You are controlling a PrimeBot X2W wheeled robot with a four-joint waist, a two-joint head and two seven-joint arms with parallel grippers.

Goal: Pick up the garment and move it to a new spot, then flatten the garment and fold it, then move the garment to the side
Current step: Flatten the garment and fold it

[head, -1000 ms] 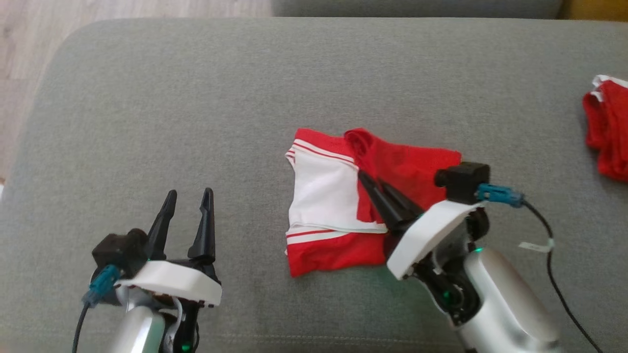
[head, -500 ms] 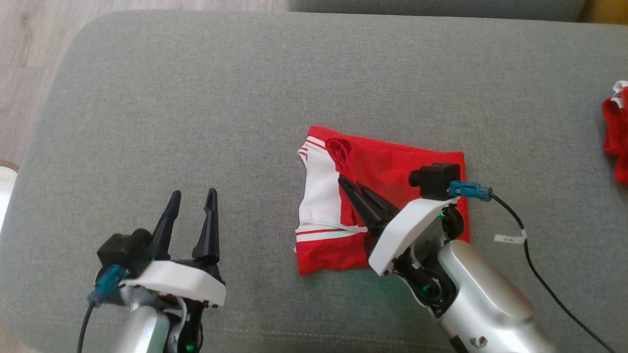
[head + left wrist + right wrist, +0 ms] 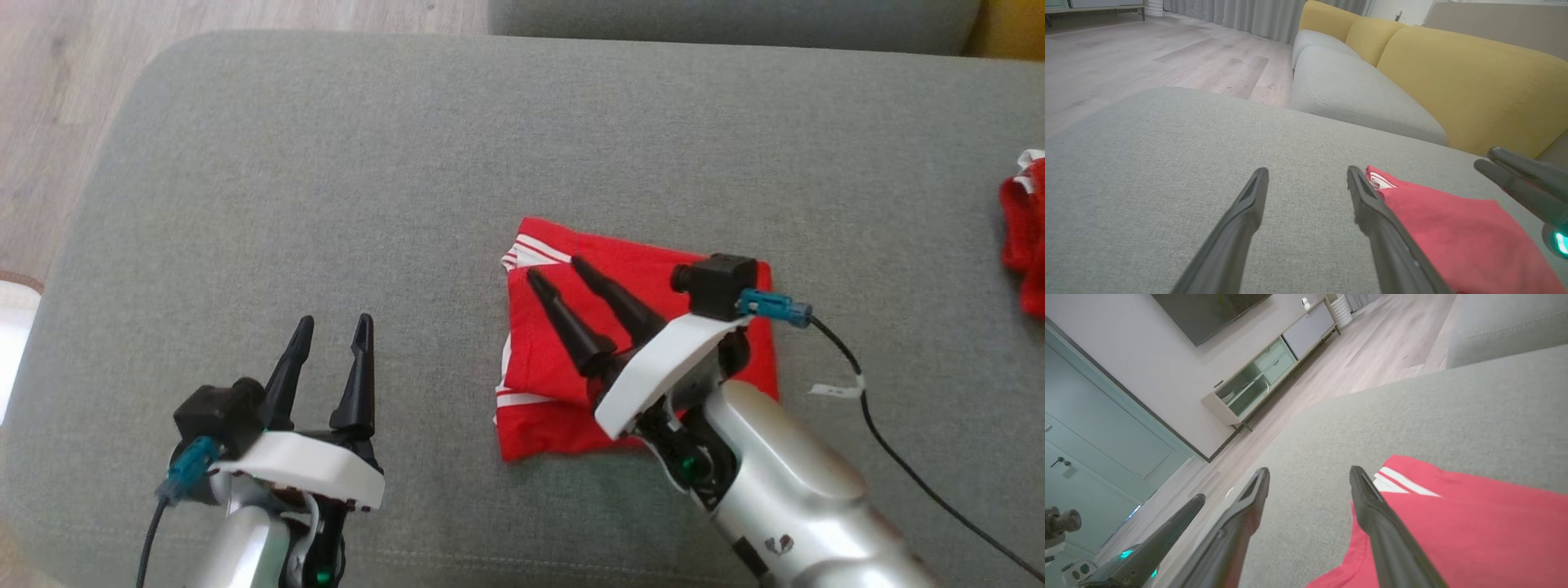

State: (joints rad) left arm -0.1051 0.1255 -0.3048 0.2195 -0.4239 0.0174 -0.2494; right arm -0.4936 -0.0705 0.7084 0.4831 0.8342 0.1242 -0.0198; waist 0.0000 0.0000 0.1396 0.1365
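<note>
Folded red fabric garment with white stripes, right portion hidden beneath right end effector and silver forearm, second red cloth cut off by head view's right edge

We were in a home living room: a mustard-yellow sofa back over grey fabric seat cushions at the upper right of the left wrist view, with pale wood-plank flooring and grey pleated curtains at its top. In the right wrist view's upper middle, a low pale cabinet stood below a dark wall-mounted screen.
</note>
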